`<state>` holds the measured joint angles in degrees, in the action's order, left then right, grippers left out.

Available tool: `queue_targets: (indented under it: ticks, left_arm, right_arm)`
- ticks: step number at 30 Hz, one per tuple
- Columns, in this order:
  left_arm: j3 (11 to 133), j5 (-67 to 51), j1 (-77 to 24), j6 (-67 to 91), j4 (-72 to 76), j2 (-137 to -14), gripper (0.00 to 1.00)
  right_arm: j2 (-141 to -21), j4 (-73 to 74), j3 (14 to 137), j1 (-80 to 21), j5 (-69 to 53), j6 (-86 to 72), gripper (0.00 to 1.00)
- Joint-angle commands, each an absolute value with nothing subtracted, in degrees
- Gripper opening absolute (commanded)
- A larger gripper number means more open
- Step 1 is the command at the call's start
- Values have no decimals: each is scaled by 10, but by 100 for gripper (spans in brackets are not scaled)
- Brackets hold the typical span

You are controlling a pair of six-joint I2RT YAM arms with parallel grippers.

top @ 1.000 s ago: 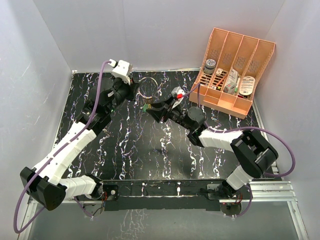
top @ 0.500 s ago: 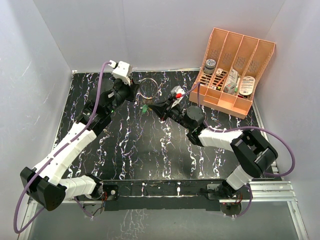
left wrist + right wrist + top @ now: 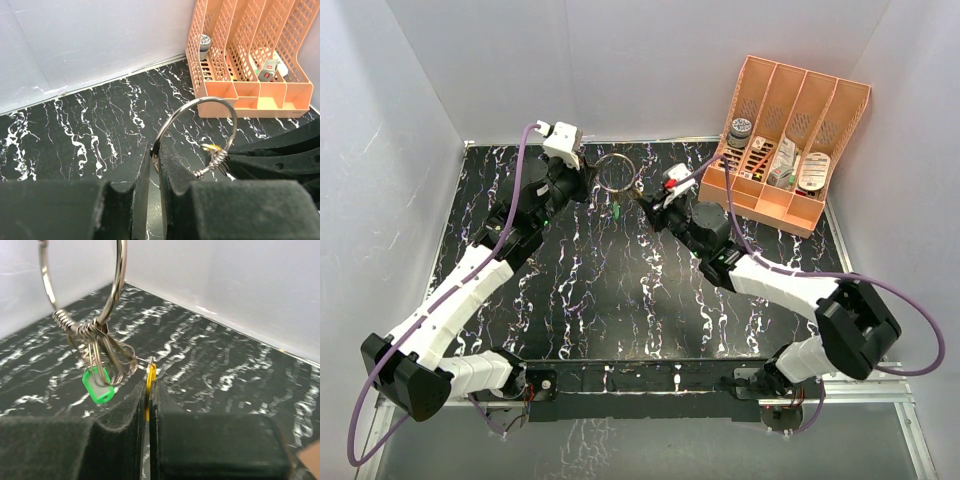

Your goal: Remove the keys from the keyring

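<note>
The silver keyring (image 3: 616, 172) hangs in the air near the back of the table, between my two grippers. My left gripper (image 3: 588, 176) is shut on its left side; in the left wrist view the ring (image 3: 200, 122) rises from between the fingers (image 3: 156, 155). My right gripper (image 3: 642, 196) is shut on the yellow-orange key (image 3: 150, 385), seen edge-on between the pads in the right wrist view. The green key (image 3: 97, 386) hangs free from small wire loops at the ring's coiled joint (image 3: 80, 329); it also shows in the top view (image 3: 617, 211).
An orange slotted organiser (image 3: 788, 140) with small items stands at the back right, close behind the right arm; it also shows in the left wrist view (image 3: 250, 55). White walls enclose the black marbled table (image 3: 620, 290) on three sides.
The right gripper has moved up and toward the back with the yellow-orange key. The ring has stayed in the air and the green key still dangles below it. The left gripper stays in place.
</note>
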<state>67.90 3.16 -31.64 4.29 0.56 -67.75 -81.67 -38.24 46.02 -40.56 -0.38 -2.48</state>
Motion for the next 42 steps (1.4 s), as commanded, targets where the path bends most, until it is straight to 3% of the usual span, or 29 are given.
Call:
queue_targets:
  ticks: [1, 6, 11, 33, 42]
  left_arm:
    - [685, 59, -319, 52, 17, -674, 12]
    - [688, 69, -319, 53, 10, -694, 17]
    - [676, 73, -319, 58, 23, -694, 20]
    - [548, -163, -319, 87, 270, -674, 25]
    - [550, -176, -319, 152, 302, -696, 24]
  right_arm:
    - [-763, -222, 531, -411, 115, 75, 0]
    - [-750, -99, 601, -446, 232, 185, 0]
    - [-739, -86, 631, -492, 318, 280, 0]
    - [-686, -238, 574, -550, 326, 465, 0]
    - [-687, -221, 597, -552, 307, 425, 0]
